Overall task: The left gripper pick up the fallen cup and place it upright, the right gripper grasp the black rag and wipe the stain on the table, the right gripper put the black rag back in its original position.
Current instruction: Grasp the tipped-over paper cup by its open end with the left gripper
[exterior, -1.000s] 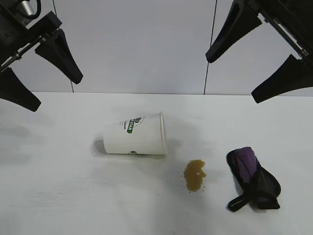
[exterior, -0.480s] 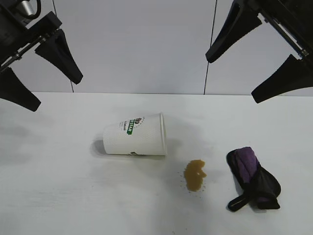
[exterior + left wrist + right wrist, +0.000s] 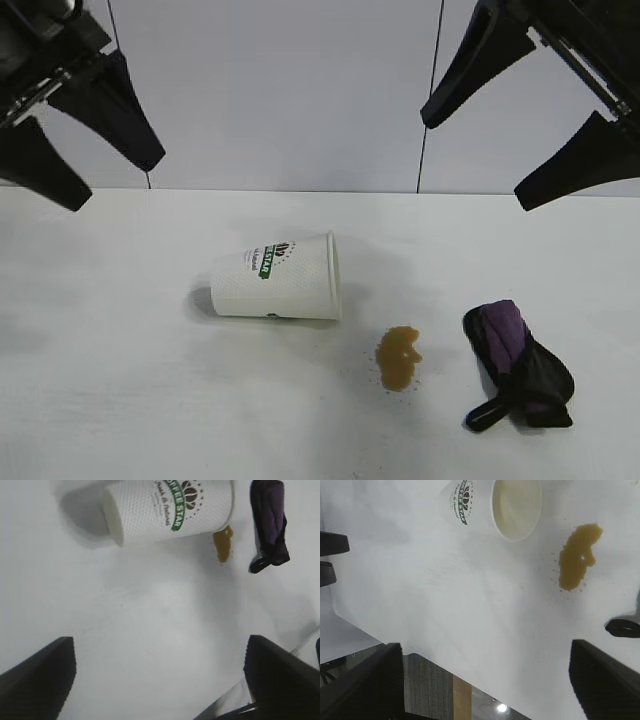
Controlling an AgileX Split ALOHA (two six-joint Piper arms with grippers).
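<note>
Left end effector [image 3: 72, 130] has shifted slightly, fingers spread, high and to the left of the fallen cup [image 3: 275, 278].

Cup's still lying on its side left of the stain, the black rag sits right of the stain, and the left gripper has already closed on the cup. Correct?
Not quite. The left gripper is open and raised clear of the fallen cup, touching nothing, as the exterior view shows. The rest holds: the cup lies on its side left of the stain, and the black rag sits right of it.
</note>
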